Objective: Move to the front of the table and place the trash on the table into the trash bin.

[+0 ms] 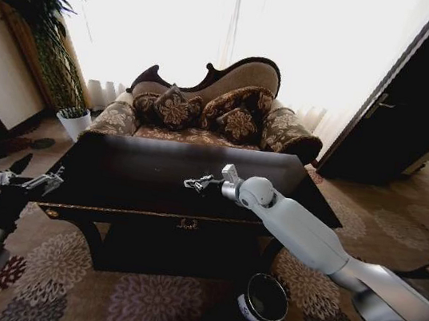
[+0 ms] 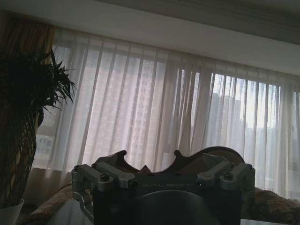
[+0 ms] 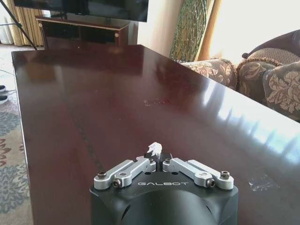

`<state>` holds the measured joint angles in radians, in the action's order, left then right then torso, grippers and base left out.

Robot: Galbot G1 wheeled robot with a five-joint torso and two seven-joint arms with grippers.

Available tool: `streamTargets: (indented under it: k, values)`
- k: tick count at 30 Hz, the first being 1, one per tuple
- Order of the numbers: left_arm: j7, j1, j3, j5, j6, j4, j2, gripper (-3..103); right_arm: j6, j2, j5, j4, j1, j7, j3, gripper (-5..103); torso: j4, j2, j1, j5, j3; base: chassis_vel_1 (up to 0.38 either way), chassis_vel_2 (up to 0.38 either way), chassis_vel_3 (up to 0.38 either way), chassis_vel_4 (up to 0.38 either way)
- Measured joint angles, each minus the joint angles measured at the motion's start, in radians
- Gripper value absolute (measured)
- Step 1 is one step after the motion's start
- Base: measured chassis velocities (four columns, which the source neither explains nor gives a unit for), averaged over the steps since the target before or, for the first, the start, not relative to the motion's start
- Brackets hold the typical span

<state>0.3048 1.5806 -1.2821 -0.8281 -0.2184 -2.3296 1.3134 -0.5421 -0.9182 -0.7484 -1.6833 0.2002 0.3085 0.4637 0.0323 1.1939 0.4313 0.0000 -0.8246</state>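
Observation:
The glossy black table [image 1: 133,166] stands right in front of me, and its dark top [image 3: 93,84] runs away from the right wrist camera. My right gripper [image 1: 193,182] reaches over the middle of the table, just above the top. Its fingers are shut [image 3: 158,157] on a small white paper scrap of trash [image 3: 153,148] that sticks out at the tips. A small clear scrap [image 3: 258,182] lies flat on the top beside that gripper. The black trash bin [image 1: 265,299] stands on the carpet below the table's front right part. My left gripper [image 1: 32,178] is open, held off the table's left end.
A patterned sofa [image 1: 206,107] with cushions stands behind the table. A white plant pot [image 1: 75,120] and tall plant are at the back left, and a dark door [image 1: 416,110] at the right. A low TV stand [image 3: 79,26] lies beyond the table's far end.

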Motion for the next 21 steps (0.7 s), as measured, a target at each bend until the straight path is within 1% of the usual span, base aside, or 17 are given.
streamTargets:
  k: [2, 5, 7, 10, 11, 15, 16, 18, 20, 21]
  values:
    - [0.000, 0.000, -0.001, 0.000, 0.000, 0.000, 0.000, 100, 0.001, 0.003, -0.003, -0.007, 0.001, 0.000, -0.004, 2, 0.0000, 0.000, 0.000, 0.0000, 0.000, 0.000, 0.000, 0.000, 0.000]
    - [0.000, -0.001, -0.001, -0.001, 0.000, -0.001, -0.002, 100, 0.004, 0.035, -0.033, -0.074, 0.018, -0.004, -0.044, 2, -0.0001, 0.000, 0.000, 0.0000, 0.000, 0.000, 0.000, 0.000, 0.000]
    - [0.000, -0.001, -0.001, -0.001, 0.000, -0.001, -0.002, 100, 0.003, 0.043, -0.040, -0.088, 0.023, -0.006, -0.051, 2, -0.0001, 0.000, 0.000, 0.0000, 0.000, 0.000, 0.000, 0.000, 0.000]
    - [0.000, -0.008, 0.002, -0.002, 0.000, 0.002, -0.007, 100, 0.004, 0.104, -0.065, -0.164, 0.062, -0.008, -0.095, 2, -0.0001, 0.000, 0.000, -0.0001, 0.000, 0.000, 0.000, 0.000, 0.000]
    - [0.000, -0.008, 0.002, -0.002, 0.000, 0.002, -0.007, 100, 0.004, 0.104, -0.065, -0.164, 0.062, -0.008, -0.095, 2, -0.0001, 0.000, 0.000, -0.0001, 0.000, 0.000, 0.000, 0.000, 0.000]
    - [-0.001, -0.018, 0.015, -0.006, 0.000, 0.002, -0.009, 100, 0.004, 0.193, -0.068, -0.237, 0.189, -0.007, -0.195, 2, -0.0001, 0.000, 0.000, 0.0001, 0.000, 0.000, 0.000, 0.000, 0.000]
    - [-0.001, -0.018, 0.015, -0.006, 0.000, 0.002, -0.009, 100, 0.004, 0.193, -0.068, -0.237, 0.189, -0.007, -0.195, 2, -0.0001, 0.000, 0.000, 0.0001, 0.000, 0.000, 0.000, 0.000, 0.000]
    - [-0.001, -0.026, 0.027, -0.007, 0.000, -0.002, -0.010, 100, 0.003, 0.257, -0.068, -0.292, 0.294, -0.007, -0.285, 2, 0.0002, 0.000, 0.000, 0.0008, 0.000, 0.000, 0.000, 0.000, 0.000]
    - [-0.001, -0.031, 0.035, -0.007, 0.000, -0.002, -0.011, 100, 0.004, 0.304, -0.067, -0.338, 0.352, -0.008, -0.345, 2, 0.0002, 0.000, 0.000, 0.0001, 0.000, 0.000, 0.000, 0.000, 0.000]
    - [-0.001, -0.031, 0.035, -0.007, 0.000, -0.002, -0.011, 100, 0.004, 0.304, -0.067, -0.338, 0.352, -0.008, -0.345, 2, 0.0002, 0.000, 0.000, 0.0001, 0.000, 0.000, 0.000, 0.000, 0.000]
